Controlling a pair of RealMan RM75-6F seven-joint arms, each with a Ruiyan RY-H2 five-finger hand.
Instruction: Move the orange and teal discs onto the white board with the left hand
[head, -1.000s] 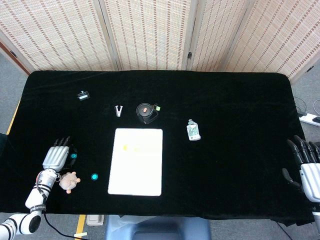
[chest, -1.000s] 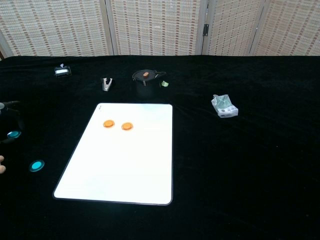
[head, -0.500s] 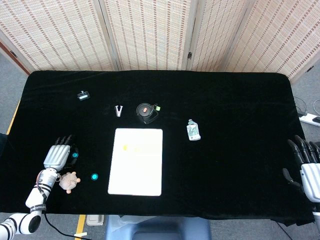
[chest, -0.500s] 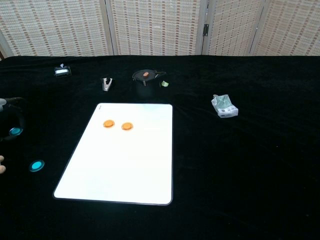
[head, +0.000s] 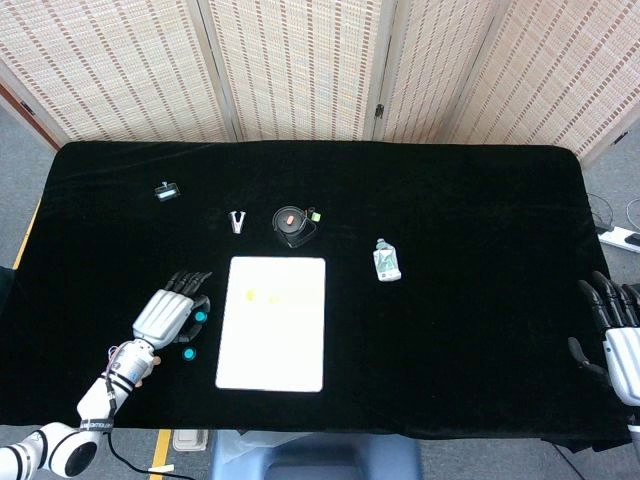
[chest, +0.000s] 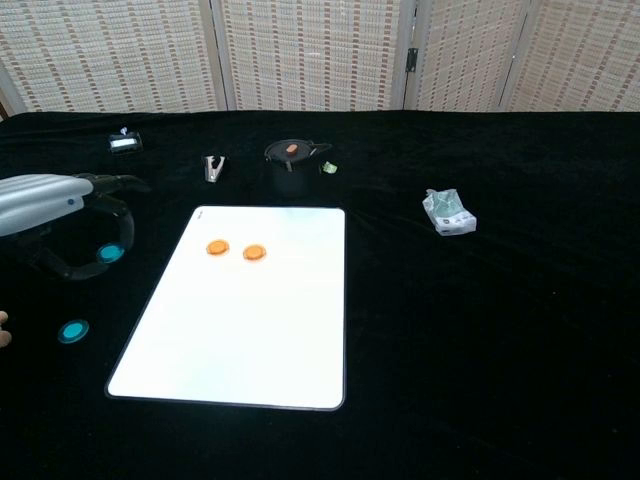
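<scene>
Left hand (chest: 62, 222): raised above the worktop (chest: 500, 340), fingers curled around a teal disc (chest: 110, 252) pinched at their tips; in the head view the hand (head: 172, 312) sits just left of the white board.
Second teal disc (chest: 72, 331): lies flat on the black cloth just below and nearer than the left hand, apart from it and off the board; head view shows it (head: 189, 353) beside the wrist.
White board (chest: 240, 340): lies flat just to the right of the left hand, its long edge close to the held disc.
Orange discs (chest: 217, 247): two, side by side on the board's far part, beyond and to the right of the left hand; the second (chest: 254, 253) sits just beside the first.
Right hand (head: 612, 322): at the worktop's far right edge, well apart from everything, fingers spread and holding nothing.
</scene>
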